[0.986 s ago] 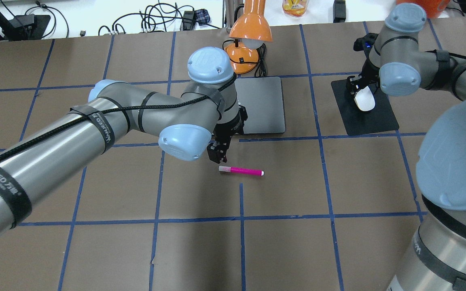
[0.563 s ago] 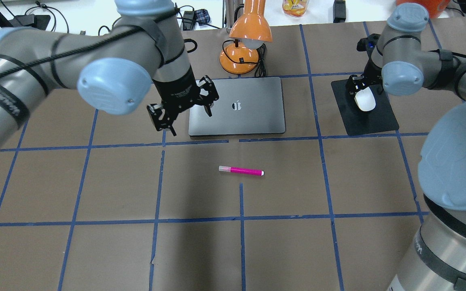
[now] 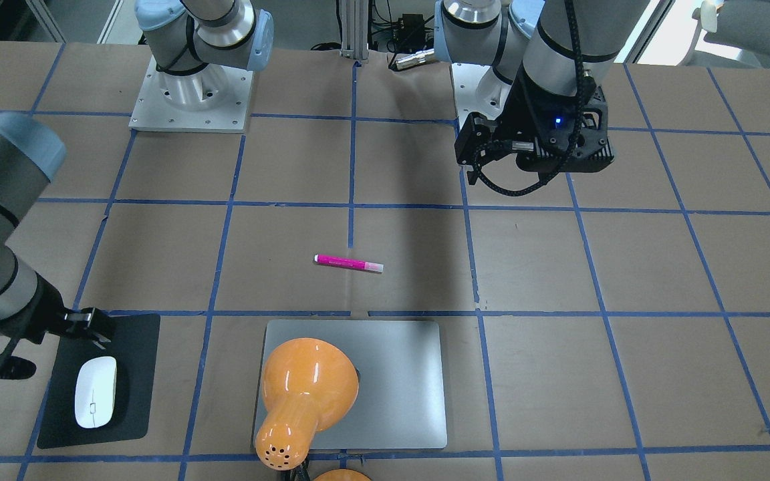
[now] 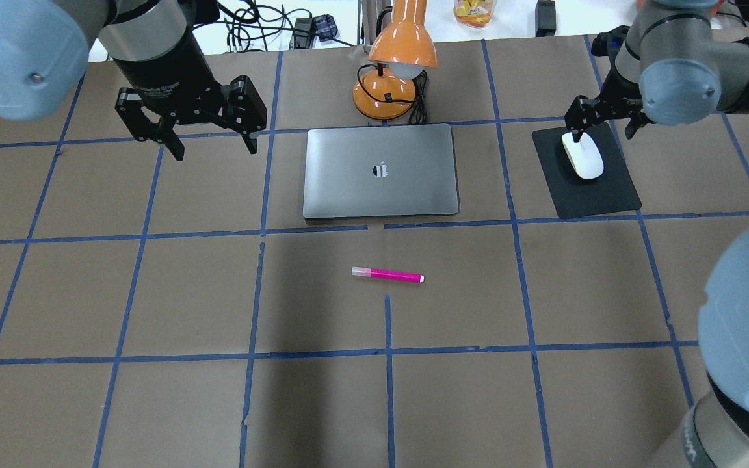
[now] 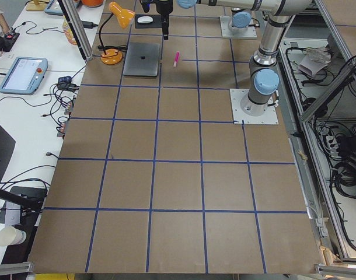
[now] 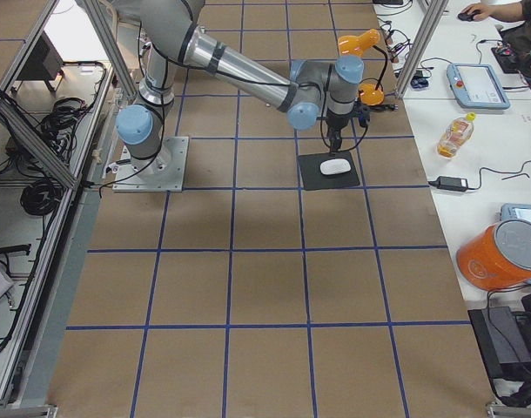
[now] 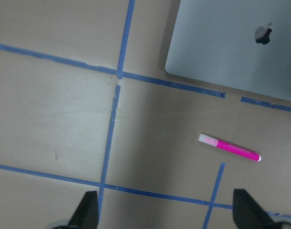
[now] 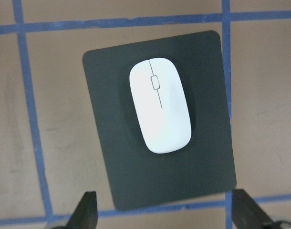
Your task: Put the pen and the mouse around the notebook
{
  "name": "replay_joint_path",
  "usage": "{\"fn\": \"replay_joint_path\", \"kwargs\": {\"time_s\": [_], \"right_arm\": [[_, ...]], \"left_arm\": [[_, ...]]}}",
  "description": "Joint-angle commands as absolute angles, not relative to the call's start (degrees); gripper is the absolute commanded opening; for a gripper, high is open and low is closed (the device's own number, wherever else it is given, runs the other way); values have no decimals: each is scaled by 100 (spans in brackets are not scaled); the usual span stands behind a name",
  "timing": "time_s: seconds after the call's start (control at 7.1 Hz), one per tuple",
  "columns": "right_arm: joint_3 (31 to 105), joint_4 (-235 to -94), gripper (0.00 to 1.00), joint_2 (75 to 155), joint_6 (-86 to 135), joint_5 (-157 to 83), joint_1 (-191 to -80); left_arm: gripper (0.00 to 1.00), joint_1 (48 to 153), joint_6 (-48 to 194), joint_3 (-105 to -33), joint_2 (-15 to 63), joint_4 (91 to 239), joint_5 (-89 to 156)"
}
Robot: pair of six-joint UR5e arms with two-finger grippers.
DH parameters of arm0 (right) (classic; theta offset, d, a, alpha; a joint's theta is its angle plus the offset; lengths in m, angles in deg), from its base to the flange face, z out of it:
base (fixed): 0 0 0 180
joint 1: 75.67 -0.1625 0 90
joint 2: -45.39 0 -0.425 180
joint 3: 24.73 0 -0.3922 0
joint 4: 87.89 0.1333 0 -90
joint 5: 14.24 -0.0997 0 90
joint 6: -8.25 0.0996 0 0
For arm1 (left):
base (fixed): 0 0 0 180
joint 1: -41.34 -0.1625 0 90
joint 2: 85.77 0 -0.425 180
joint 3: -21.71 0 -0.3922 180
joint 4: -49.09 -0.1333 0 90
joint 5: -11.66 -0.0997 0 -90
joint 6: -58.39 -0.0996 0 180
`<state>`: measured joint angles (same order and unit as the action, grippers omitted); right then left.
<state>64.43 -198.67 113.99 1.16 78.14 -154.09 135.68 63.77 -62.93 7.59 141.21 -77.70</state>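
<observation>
Nearest: pen (image 4: 387, 275), slim round magenta plastic with a pale end, flat on the papered tabletop (image 4: 153, 292); could roll away if pinched off-centre. Just beyond: notebook (image 4: 381, 170), smooth silver metal slab, rounded corners. Left of it: left tool (image 4: 213, 153), raised, fingers wide apart, empty (well off the pen). Far right: mouse (image 4: 582, 156), glossy white oval on a matte black mat (image 4: 599, 195), under the spread, empty right tool (image 4: 602, 130); could slip from a shallow grip or drag the mat.
</observation>
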Motion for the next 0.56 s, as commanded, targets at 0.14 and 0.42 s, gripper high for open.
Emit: {"fn": "replay_joint_path", "kwargs": {"time_s": [0.14,0.42], "right_arm": [[6579,-18127,100,12902,1016,7795,-15968],[7096,-18088,100,13545,974,7734,-16013]], "left_arm": [[100,13548,6313,-7169,354,12766,-7798],[100,13547,6348,-7207,327,12713,-7825]]}}
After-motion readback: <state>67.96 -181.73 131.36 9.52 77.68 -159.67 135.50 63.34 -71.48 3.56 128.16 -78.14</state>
